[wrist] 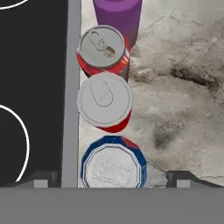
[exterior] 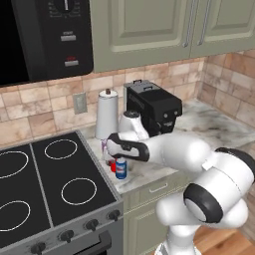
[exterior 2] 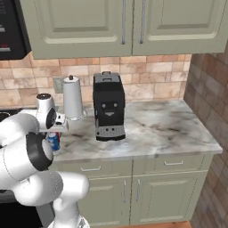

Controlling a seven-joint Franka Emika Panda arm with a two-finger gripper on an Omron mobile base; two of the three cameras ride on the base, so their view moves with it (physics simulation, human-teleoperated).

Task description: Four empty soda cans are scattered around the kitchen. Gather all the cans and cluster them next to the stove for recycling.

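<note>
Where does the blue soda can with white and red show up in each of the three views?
Left base view: blue soda can on the marble counter, just right of the stove, under the gripper.
Right base view: at left, beside the arm.
Hand view: bottom centre.
Shared landmark: the stove's edge.

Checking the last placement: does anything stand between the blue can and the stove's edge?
Nothing visible does. The blue can stands on the counter right beside the stove, in line with the two red cans and the purple can.
</note>
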